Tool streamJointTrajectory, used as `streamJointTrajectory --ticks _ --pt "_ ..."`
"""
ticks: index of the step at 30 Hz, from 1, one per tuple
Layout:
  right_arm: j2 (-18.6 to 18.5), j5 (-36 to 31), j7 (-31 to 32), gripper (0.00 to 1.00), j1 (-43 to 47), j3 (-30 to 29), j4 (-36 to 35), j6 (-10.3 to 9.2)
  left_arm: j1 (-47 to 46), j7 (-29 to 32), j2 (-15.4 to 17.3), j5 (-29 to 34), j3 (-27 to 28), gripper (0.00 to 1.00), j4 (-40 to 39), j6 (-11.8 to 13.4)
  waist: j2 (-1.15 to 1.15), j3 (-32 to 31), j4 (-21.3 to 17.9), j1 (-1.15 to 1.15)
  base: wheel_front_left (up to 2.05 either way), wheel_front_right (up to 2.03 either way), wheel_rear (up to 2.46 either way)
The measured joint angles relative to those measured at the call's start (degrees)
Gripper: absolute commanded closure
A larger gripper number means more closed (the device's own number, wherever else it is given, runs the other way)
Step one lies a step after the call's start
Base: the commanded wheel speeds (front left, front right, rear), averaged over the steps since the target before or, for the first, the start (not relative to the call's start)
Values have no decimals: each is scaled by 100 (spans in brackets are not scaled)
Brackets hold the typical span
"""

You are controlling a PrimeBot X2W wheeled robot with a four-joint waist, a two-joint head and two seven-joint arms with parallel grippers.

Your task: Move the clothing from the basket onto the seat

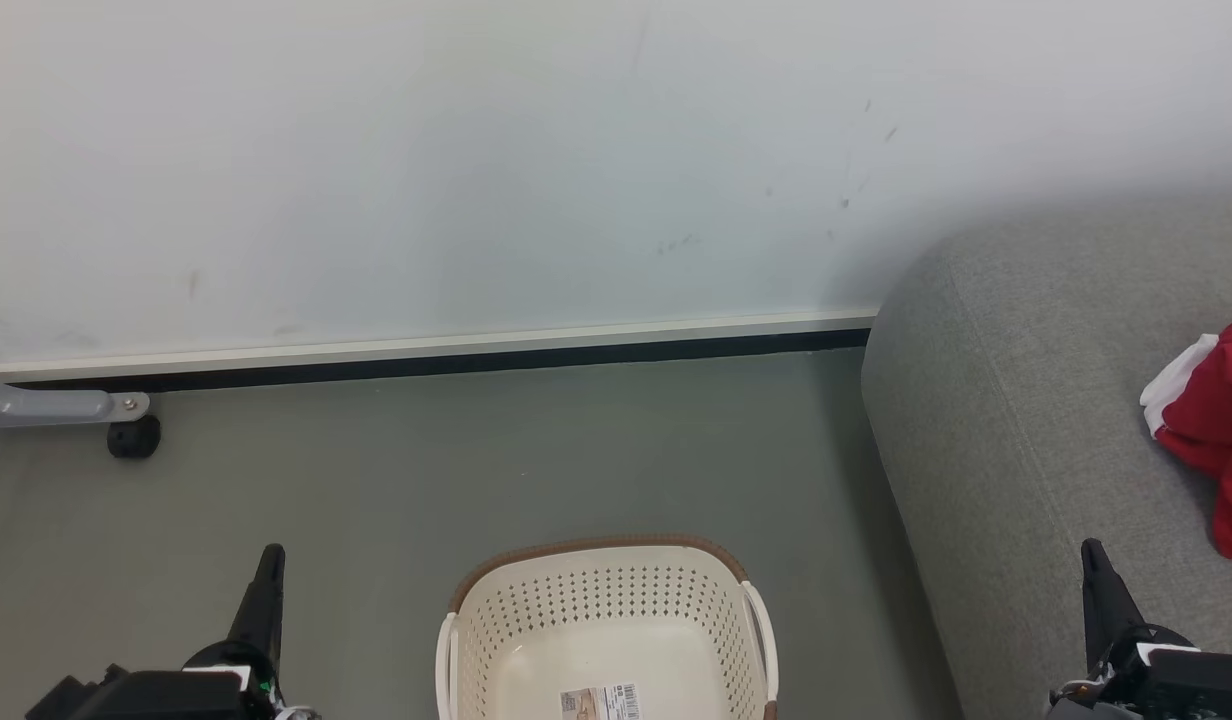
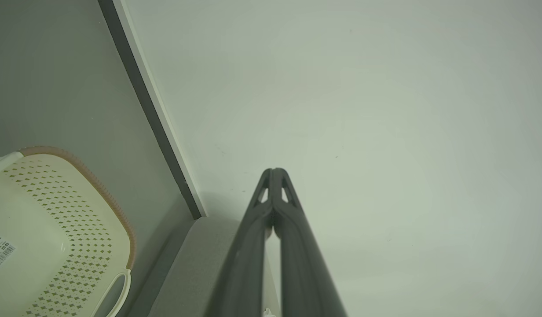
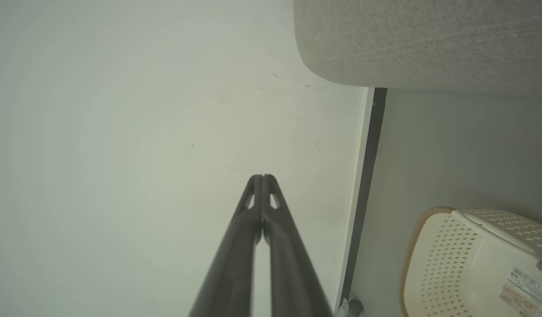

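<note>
Looking along your left hand (image 2: 274, 172), you saw its two dark fingers pressed tip to tip, clenched on nothing and aimed at the pale wall (image 2: 385, 110). Your right hand (image 3: 262, 178) was clenched and empty too. Both wrist views caught the basket (image 3: 447, 251) off to one side on the grey-green floor (image 1: 476, 470). Its perforated cream bottom was bare except for a barcode sticker (image 3: 524, 288). The head view added the clothing (image 1: 1221, 420): bright red fabric with a white edge, lying crumpled on the grey woven seat (image 1: 996, 400) at the right. It lay well apart from the brown-rimmed basket, which stood between your two hands.
</note>
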Motion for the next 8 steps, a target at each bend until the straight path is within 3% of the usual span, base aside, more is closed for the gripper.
streamJointTrajectory --ticks 8 --pt "0 0 0 100 0 0 0 0 0 0 0 0 0 100 0 0 0 0 0 0 0 0 0"
